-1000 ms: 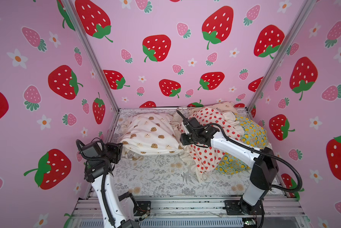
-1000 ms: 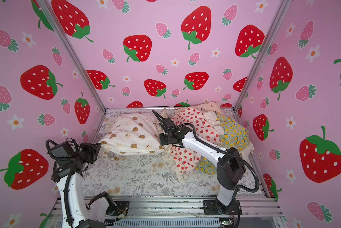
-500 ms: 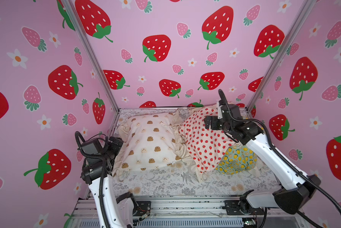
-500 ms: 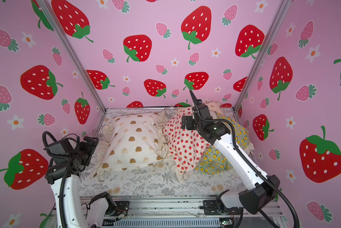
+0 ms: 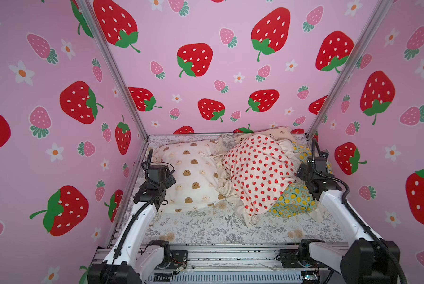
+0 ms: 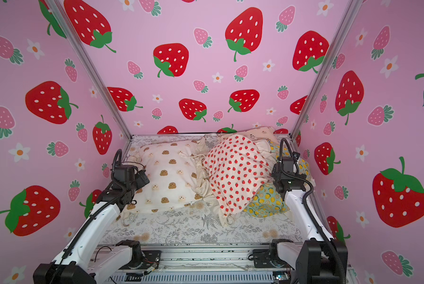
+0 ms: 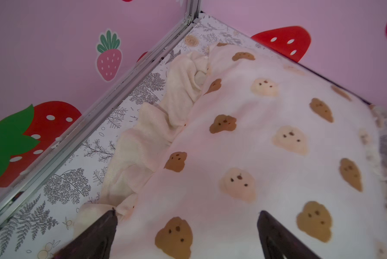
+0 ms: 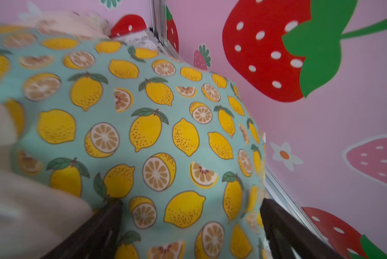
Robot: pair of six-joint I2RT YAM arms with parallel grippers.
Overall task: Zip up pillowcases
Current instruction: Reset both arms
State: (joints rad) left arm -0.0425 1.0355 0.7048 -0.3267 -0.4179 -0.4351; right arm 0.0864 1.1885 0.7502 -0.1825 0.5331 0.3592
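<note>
The cookie-print pillowcase (image 5: 191, 174) lies flat at the left, its cream ruffle (image 7: 147, 134) along the wall side. My left gripper (image 7: 187, 214) hovers open over its near-left corner, seen in a top view (image 6: 142, 180). The strawberry-print pillowcase (image 5: 257, 172) is draped over the mint lemon pillowcase (image 5: 292, 199) at the right. My right gripper (image 8: 191, 201) stands open just above the lemon fabric (image 8: 143, 123), by the right wall in a top view (image 5: 301, 173). A cream pillowcase with tiny bears (image 5: 279, 131) peeks out at the back. No zipper shows clearly.
The grey fern-print sheet (image 5: 206, 228) covers the floor, bare along the front. Pink strawberry walls and aluminium posts (image 5: 328, 103) close in three sides. A metal rail (image 5: 218, 255) with both arm bases runs along the front edge.
Both grippers have opened. The right arm has swung from the middle of the pile back to the right wall. The cookie and strawberry pillowcases now lie spread out and settled.
</note>
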